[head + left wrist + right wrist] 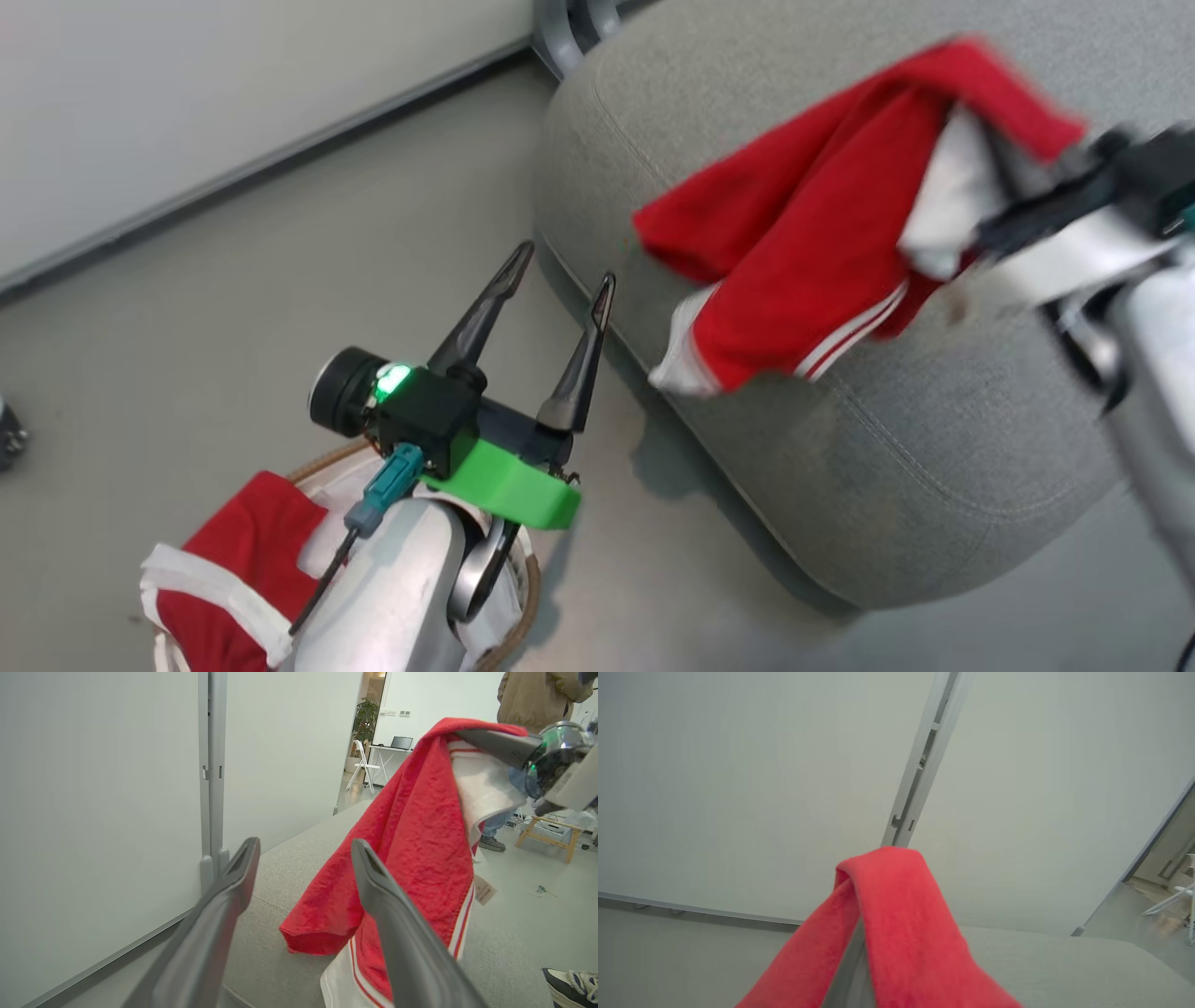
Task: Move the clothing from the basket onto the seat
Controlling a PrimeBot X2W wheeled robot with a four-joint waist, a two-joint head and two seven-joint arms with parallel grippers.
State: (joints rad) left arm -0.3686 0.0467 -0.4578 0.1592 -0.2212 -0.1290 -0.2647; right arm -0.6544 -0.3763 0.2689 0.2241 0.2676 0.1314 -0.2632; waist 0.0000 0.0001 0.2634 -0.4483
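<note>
Left of the seat (887,448), the basket (322,459) stands on the floor with red clothing (243,551) lying inside it. Above the basket, just left of the seat's edge, the left pincer (568,263) is open and empty. Over the seat hangs a red garment (803,243) with white striped trim, its lower end near the seat's front edge. Toward the seat's right side, the blurred right pincer (990,187) grips the garment's top fold.

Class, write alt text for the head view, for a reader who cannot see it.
The right gripper holds a red garment over the grey seat. The left gripper is open near the basket, which holds more red clothing.
</note>
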